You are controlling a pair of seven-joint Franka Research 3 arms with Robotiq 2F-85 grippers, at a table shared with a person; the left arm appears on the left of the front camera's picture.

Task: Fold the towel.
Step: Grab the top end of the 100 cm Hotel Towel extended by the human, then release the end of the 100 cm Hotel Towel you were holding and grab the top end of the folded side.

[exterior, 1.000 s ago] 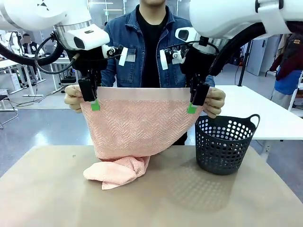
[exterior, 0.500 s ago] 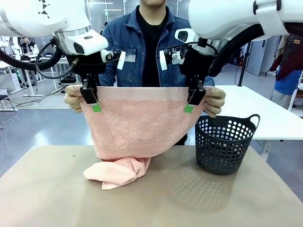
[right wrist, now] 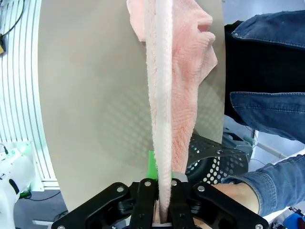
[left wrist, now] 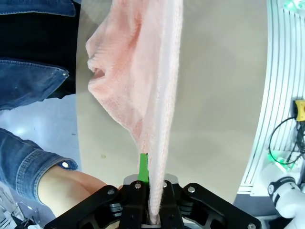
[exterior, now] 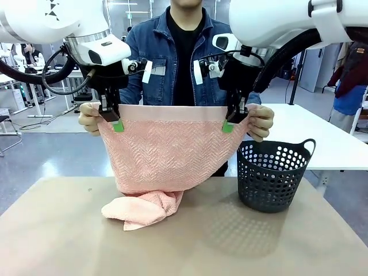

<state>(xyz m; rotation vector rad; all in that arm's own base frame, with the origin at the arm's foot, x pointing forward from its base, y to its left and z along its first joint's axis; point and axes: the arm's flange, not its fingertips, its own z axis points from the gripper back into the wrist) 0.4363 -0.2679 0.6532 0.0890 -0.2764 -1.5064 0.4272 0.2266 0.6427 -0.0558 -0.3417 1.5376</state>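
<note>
Salmon-pink terry towel (exterior: 167,155), herringbone weave with a smooth top band, hangs spread above the tan table (exterior: 287,247), its lower end bunched on it. Left gripper (exterior: 117,123) and right gripper (exterior: 229,125) point downward, each clamped on an upper corner. The person's hands (exterior: 87,118) apparently grip the corners alongside.

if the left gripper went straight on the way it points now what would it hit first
The left gripper, shut on the towel, points down: more of that hanging towel first, then probably the table; depth is unclear.
</note>
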